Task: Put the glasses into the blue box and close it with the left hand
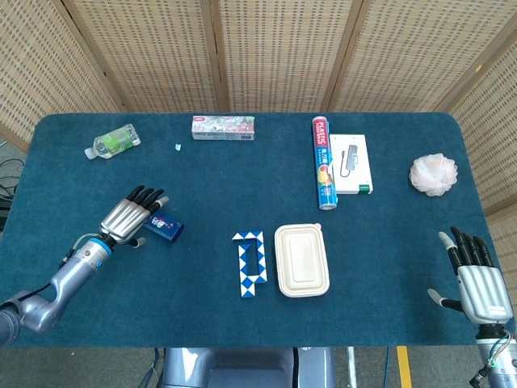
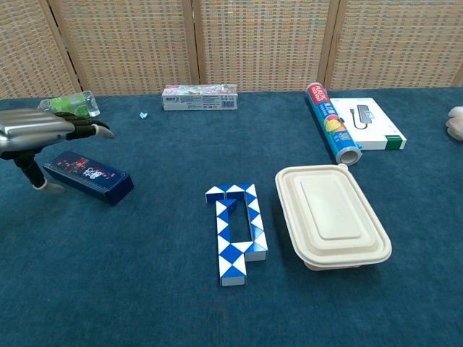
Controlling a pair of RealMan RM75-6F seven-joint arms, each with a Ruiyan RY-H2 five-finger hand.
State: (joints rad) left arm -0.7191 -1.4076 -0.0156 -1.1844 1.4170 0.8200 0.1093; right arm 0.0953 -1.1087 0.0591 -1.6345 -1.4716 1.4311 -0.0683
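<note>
Left hand (image 1: 129, 217), fingers spread and holding nothing, hovers over the far left end of the closed blue box (image 1: 164, 227), which lies on the left of the table (image 1: 242, 174) with bare cloth around it. The right hand (image 1: 477, 279), spread at the table's near right corner, appears in the head view only.

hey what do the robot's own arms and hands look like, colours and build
Both the left hand and the right hand have a ribbed silver metal back with black fingers tipped in pale grey. The left wrist carries a light blue ring, then a smooth silver-grey forearm running into a dark elbow joint. Below the right hand, thin cables show at the wrist.
</note>
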